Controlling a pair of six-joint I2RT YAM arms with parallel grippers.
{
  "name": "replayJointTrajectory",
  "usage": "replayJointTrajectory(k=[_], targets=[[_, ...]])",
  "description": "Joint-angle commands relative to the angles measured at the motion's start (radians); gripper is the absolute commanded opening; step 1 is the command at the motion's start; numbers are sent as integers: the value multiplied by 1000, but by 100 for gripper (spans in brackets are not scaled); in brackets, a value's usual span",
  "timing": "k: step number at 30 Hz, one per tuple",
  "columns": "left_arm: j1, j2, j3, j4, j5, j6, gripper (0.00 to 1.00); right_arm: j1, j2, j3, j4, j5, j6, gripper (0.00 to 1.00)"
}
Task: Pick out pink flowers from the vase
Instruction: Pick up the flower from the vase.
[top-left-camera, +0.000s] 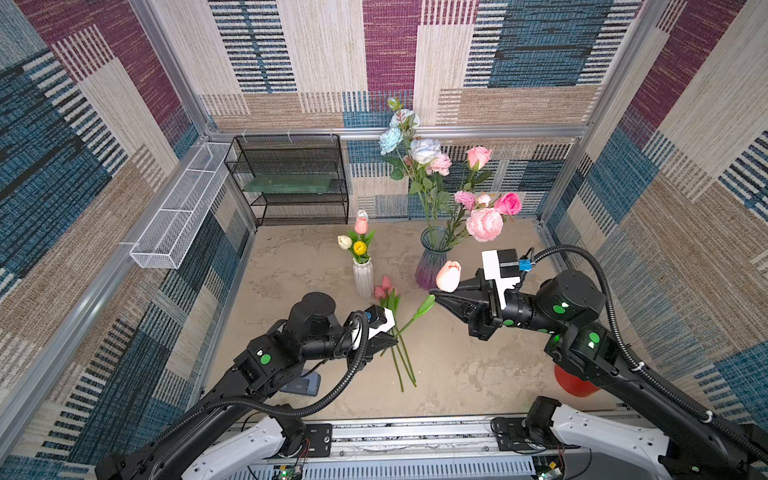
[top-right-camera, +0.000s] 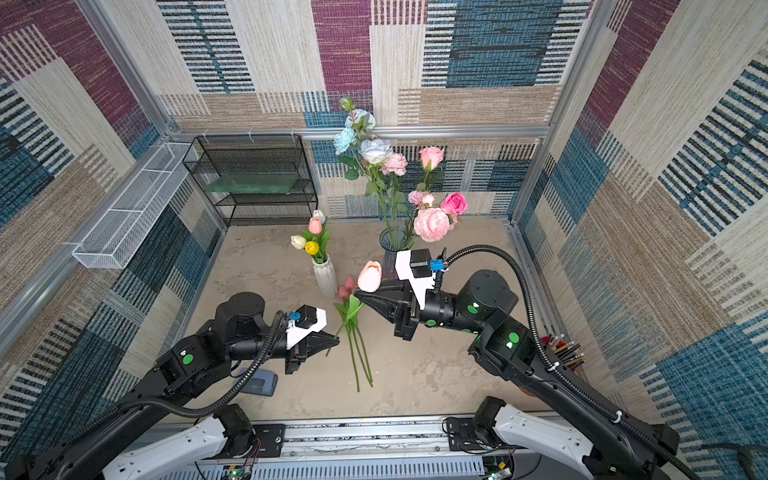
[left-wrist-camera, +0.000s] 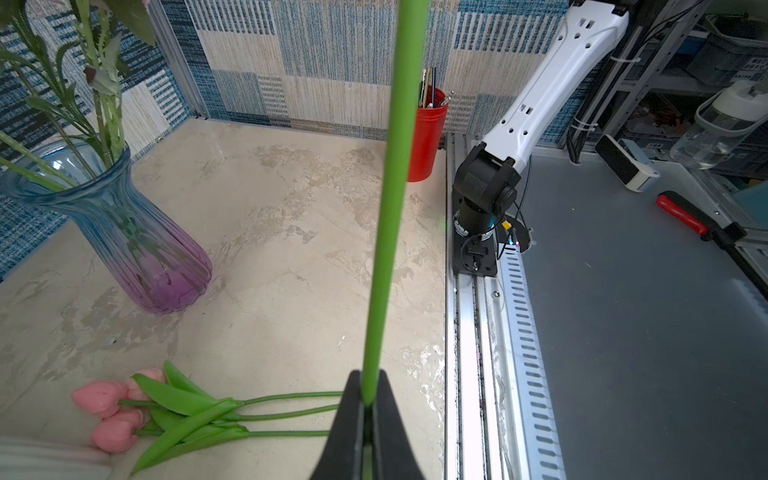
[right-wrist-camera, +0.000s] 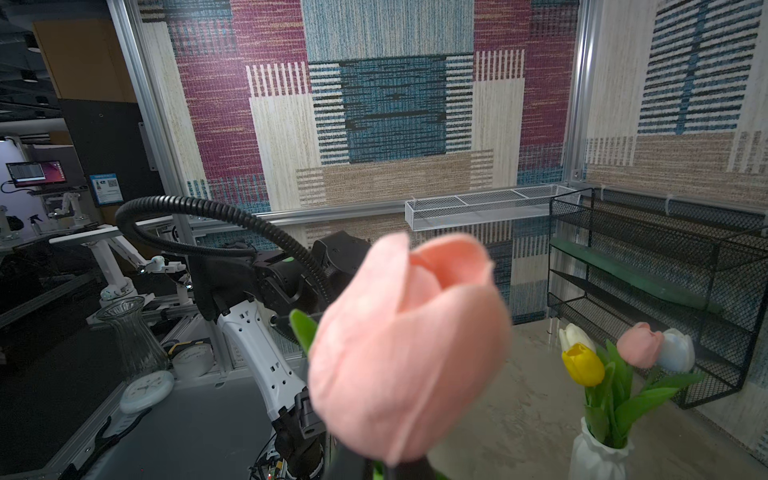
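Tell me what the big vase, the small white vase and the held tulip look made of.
Big vase: clear glass, tinted blue to purple; see-through, glossy ribs.
Small white vase: likely glazed ceramic, opaque and fluted.
Held tulip: artificial, probably foam or fabric petals, matte; smooth plastic-looking stem.

A pale pink tulip (top-left-camera: 448, 276) slants above the bench (top-left-camera: 478, 374), stem pinched in my left tool (top-left-camera: 395, 341). Three pink tulips (top-left-camera: 384, 289) lie flat mid-bench; four more tulips stand upright behind. Pink roses (top-left-camera: 508, 203), peony (top-left-camera: 484, 224), carnation (top-left-camera: 464, 198) rise toward the far right corner.
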Motion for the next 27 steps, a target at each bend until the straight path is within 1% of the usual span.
replayJointTrajectory(k=[1, 2, 3, 6, 8, 12, 14, 21, 27], targets=[[0, -13, -13, 59, 23, -23, 0, 6, 3, 15, 3, 55, -14, 39], [0, -15, -19, 67, 20, -44, 0, 9, -1, 19, -10, 69, -38, 49], [0, -17, -27, 78, 11, -68, 0, 12, -8, 23, -25, 85, -61, 54], [0, -26, -64, 139, -20, -174, 0, 16, -50, 8, -23, 136, -84, 60], [0, -37, -101, 196, -45, -253, 0, 21, -78, -17, 0, 119, -115, 60], [0, -68, -178, 334, -95, -419, 0, 33, -114, -72, 18, 180, -115, 60], [0, -85, -209, 404, -104, -479, 0, 38, -113, -100, 26, 186, -107, 60], [1, -122, -256, 546, -149, -602, 0, 87, -50, -181, 68, 280, -14, 59], [0, -118, -270, 575, -144, -636, 0, 129, 23, -210, 136, 304, 46, 57]])
